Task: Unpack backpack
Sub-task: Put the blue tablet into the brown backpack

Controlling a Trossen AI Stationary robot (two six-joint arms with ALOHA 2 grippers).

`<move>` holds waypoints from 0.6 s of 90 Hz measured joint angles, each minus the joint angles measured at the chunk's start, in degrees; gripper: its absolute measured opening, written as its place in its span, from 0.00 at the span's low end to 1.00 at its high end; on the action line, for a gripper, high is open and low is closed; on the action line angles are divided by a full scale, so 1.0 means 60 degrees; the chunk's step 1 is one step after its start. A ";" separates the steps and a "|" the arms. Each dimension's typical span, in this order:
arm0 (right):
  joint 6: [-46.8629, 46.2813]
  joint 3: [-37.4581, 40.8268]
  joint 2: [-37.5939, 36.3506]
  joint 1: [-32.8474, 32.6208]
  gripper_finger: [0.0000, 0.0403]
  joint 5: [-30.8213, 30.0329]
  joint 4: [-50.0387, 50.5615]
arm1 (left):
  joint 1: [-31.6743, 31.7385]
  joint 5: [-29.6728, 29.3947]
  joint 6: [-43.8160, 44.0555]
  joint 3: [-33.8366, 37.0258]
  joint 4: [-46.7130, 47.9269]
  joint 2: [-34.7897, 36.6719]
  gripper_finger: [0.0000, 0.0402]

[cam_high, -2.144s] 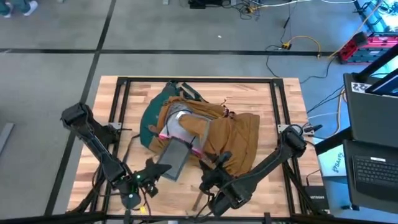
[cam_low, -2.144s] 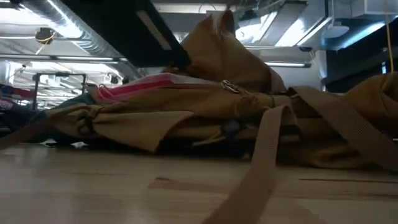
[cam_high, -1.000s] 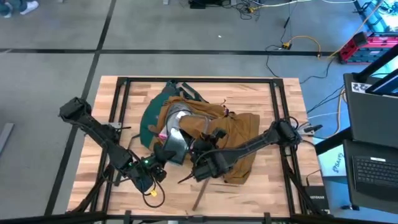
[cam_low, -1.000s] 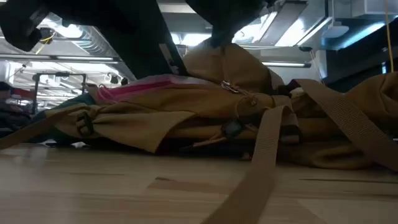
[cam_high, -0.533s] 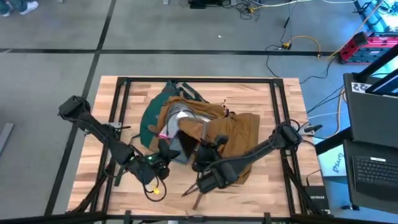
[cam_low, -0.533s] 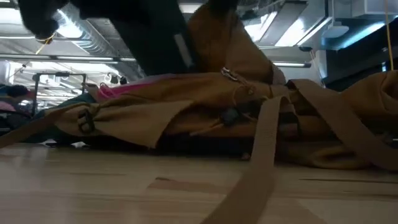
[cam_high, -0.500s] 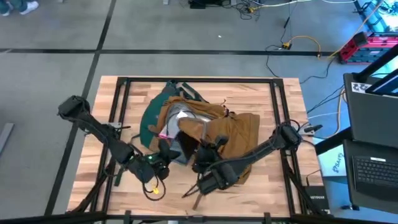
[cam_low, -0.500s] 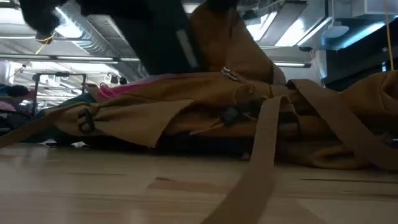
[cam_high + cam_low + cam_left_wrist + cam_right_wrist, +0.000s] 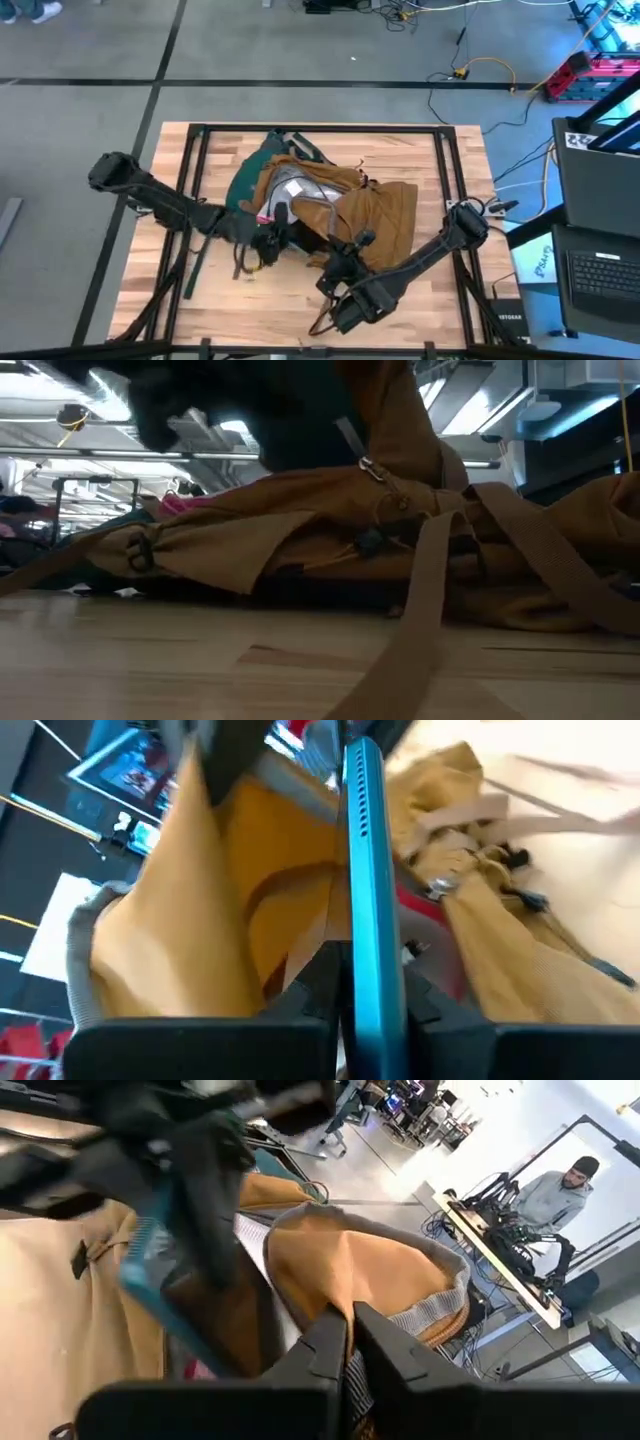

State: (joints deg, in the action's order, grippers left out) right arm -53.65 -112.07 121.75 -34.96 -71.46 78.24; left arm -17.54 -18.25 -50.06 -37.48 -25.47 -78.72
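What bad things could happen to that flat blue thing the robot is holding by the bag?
1. The left tool pinches the thin blue tablet only by its edge, so it might slip and drop onto the table.
2. The right tool holds up the backpack flap; if it slips, the flap could fall on the tablet.
3. A loose tan strap trails across the table and might snag an arm.
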 joint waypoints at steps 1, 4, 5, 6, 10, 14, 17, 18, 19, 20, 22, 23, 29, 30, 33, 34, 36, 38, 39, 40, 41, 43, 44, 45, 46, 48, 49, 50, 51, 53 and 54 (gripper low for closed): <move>0.0000 0.0000 0.0000 0.0006 0.00 0.0000 -0.0001 | 0.0083 0.0120 0.0002 0.0020 -0.0079 0.0000 0.04; 0.0000 0.0000 0.0000 0.0008 0.00 -0.0004 -0.0011 | 0.0326 0.0455 0.0021 0.0057 -0.0237 0.0000 0.04; -0.0002 0.0000 0.0000 0.0008 0.00 -0.0004 -0.0013 | 0.0407 0.0559 0.0025 0.0059 -0.0254 0.0000 0.04; -0.0004 0.0000 0.0000 0.0009 0.00 -0.0004 -0.0016 | 0.0483 0.0672 0.0036 0.0060 -0.0260 0.0000 0.04; -0.0004 0.0000 0.0000 0.0012 0.00 -0.0003 -0.0019 | 0.0756 0.1115 0.0126 0.0060 -0.0267 0.0000 0.04; -0.0007 0.0000 0.0000 0.0019 0.00 -0.0001 -0.0017 | 0.0991 0.1471 0.0312 0.0060 -0.0271 0.0000 0.04; -0.0007 -0.0004 0.0000 0.0019 0.00 -0.0003 -0.0015 | 0.1139 0.1680 0.0467 0.0060 -0.0263 0.0003 0.04; -0.0007 -0.0004 0.0000 0.0019 0.00 0.0000 -0.0018 | 0.1186 0.1739 0.0512 0.0060 -0.0252 0.0005 0.04; -0.0007 -0.0004 0.0000 0.0019 0.00 -0.0002 -0.0018 | 0.1231 0.1794 0.0543 0.0060 -0.0237 0.0007 0.04; -0.0007 -0.0004 0.0000 0.0018 0.00 -0.0003 -0.0018 | 0.1268 0.1857 0.0572 0.0059 -0.0208 0.0010 0.04; -0.0007 -0.0004 0.0000 0.0015 0.00 0.0000 -0.0016 | 0.1341 0.1966 0.0654 0.0056 -0.0157 0.0011 0.04; -0.0007 -0.0004 0.0000 0.0015 0.00 0.0000 -0.0015 | 0.1375 0.2011 0.0707 0.0054 -0.0135 0.0003 0.04; -0.0007 -0.0004 0.0000 0.0015 0.00 0.0000 -0.0015 | 0.1536 0.2223 0.1029 0.0045 0.0019 -0.0015 0.04; -0.0007 -0.0004 0.0000 0.0015 0.00 0.0000 -0.0015 | 0.1560 0.2255 0.1078 0.0045 0.0047 -0.0015 0.04; -0.0007 -0.0004 0.0000 0.0015 0.00 0.0000 -0.0016 | 0.1622 0.2351 0.1260 0.0035 0.0127 -0.0015 0.04; -0.0007 -0.0004 0.0000 0.0015 0.00 0.0000 -0.0018 | 0.1638 0.2386 0.1305 0.0030 0.0160 -0.0013 0.05; -0.0007 -0.0004 0.0000 0.0015 0.00 0.0000 -0.0018 | 0.1668 0.2445 0.1429 0.0024 0.0218 -0.0011 0.05; -0.0007 -0.0004 0.0000 0.0015 0.00 0.0000 -0.0018 | 0.1698 0.2484 0.1581 0.0027 0.0257 -0.0011 0.06; -0.0007 -0.0004 0.0000 0.0015 0.00 0.0000 -0.0019 | 0.1702 0.2497 0.1664 0.0027 0.0274 -0.0013 0.07; -0.0007 -0.0004 0.0000 0.0015 0.00 0.0000 -0.0021 | 0.1706 0.2507 0.1755 0.0027 0.0286 -0.0015 0.08; -0.0007 -0.0004 0.0000 0.0015 0.00 0.0000 -0.0020 | 0.1708 0.2515 0.1855 0.0027 0.0291 -0.0015 0.08; -0.0007 -0.0004 0.0000 0.0015 0.00 0.0000 -0.0021 | 0.1718 0.2540 0.2040 0.0028 0.0312 -0.0019 0.10; -0.0007 -0.0004 0.0000 0.0015 0.00 0.0000 -0.0022 | 0.1725 0.2559 0.2103 0.0030 0.0322 -0.0021 0.11; -0.0007 -0.0004 0.0000 0.0015 0.00 0.0000 -0.0022 | 0.1728 0.2576 0.2175 0.0032 0.0339 -0.0024 0.11; -0.0007 -0.0004 0.0000 0.0015 0.00 0.0003 -0.0024 | 0.1730 0.2592 0.2239 0.0035 0.0361 -0.0027 0.12; -0.0007 -0.0004 0.0000 0.0015 0.00 0.0007 -0.0026 | 0.1728 0.2624 0.2308 0.0043 0.0424 -0.0033 0.14; -0.0007 -0.0004 0.0000 0.0015 0.00 0.0010 -0.0026 | 0.1726 0.2637 0.2336 0.0046 0.0458 -0.0034 0.15; -0.0007 -0.0004 0.0000 0.0015 0.00 0.0012 -0.0026 | 0.1726 0.2646 0.2356 0.0048 0.0495 -0.0038 0.16; -0.0007 -0.0004 0.0000 0.0015 0.00 0.0014 -0.0026 | 0.1726 0.2651 0.2377 0.0052 0.0525 -0.0042 0.17; -0.0007 -0.0004 0.0000 0.0015 0.00 0.0018 -0.0023 | 0.1724 0.2653 0.2421 0.0059 0.0586 -0.0046 0.19; -0.0007 -0.0004 0.0000 0.0015 0.00 0.0018 -0.0025 | 0.1723 0.2655 0.2439 0.0061 0.0620 -0.0047 0.21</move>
State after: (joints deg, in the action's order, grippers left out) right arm -53.69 -112.09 121.75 -34.87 -71.35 78.09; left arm -7.20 -2.32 -35.43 -37.12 -21.75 -79.00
